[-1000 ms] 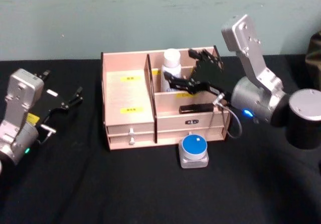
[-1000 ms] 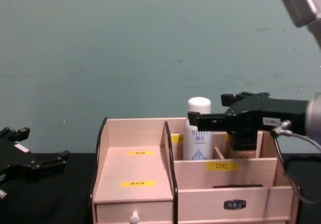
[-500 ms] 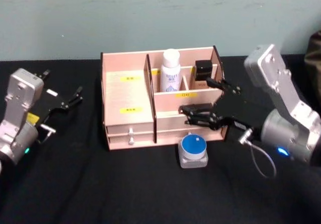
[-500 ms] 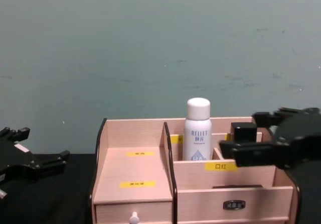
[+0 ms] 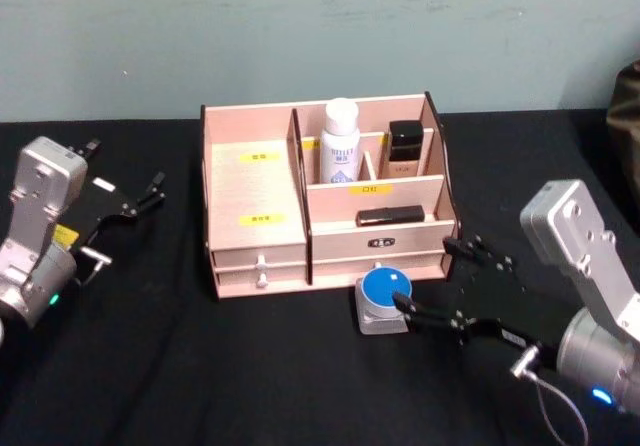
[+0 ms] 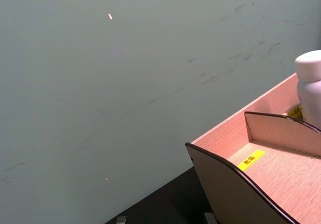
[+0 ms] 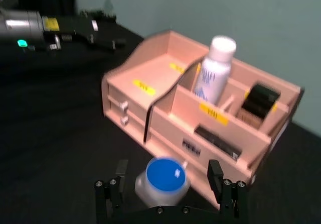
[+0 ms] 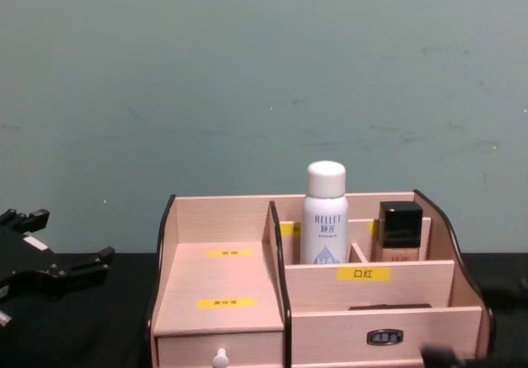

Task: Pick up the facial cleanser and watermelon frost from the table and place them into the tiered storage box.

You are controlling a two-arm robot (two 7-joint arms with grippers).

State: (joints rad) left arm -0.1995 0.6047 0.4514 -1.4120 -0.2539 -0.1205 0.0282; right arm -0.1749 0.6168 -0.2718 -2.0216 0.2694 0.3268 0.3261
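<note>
The tiered storage box (image 5: 255,191) (image 8: 219,281) (image 7: 131,76) (image 6: 281,176) stands at the middle of the black table. A white bottle with a white cap (image 5: 340,141) (image 8: 324,215) (image 7: 214,71) stands upright in its rear compartment. A tan bottle with a black cap (image 5: 405,148) (image 8: 400,230) (image 7: 255,105) stands in the compartment to its right. I cannot tell which is the facial cleanser and which the watermelon frost. My right gripper (image 5: 425,276) (image 7: 167,166) hovers open and empty, low in front of the box's right end. My left gripper (image 5: 145,194) (image 8: 70,261) rests open at the far left.
A round jar with a blue lid (image 5: 385,301) (image 7: 163,180) sits on the table just in front of the box's drawers, close to the right gripper's near finger. A flat black item (image 5: 388,214) lies in the middle right tier. Bare black cloth lies along the front.
The right gripper has pulled back out of the box, down and toward the front right. The black-capped bottle stays behind in the rear right compartment. The left arm has not moved.
</note>
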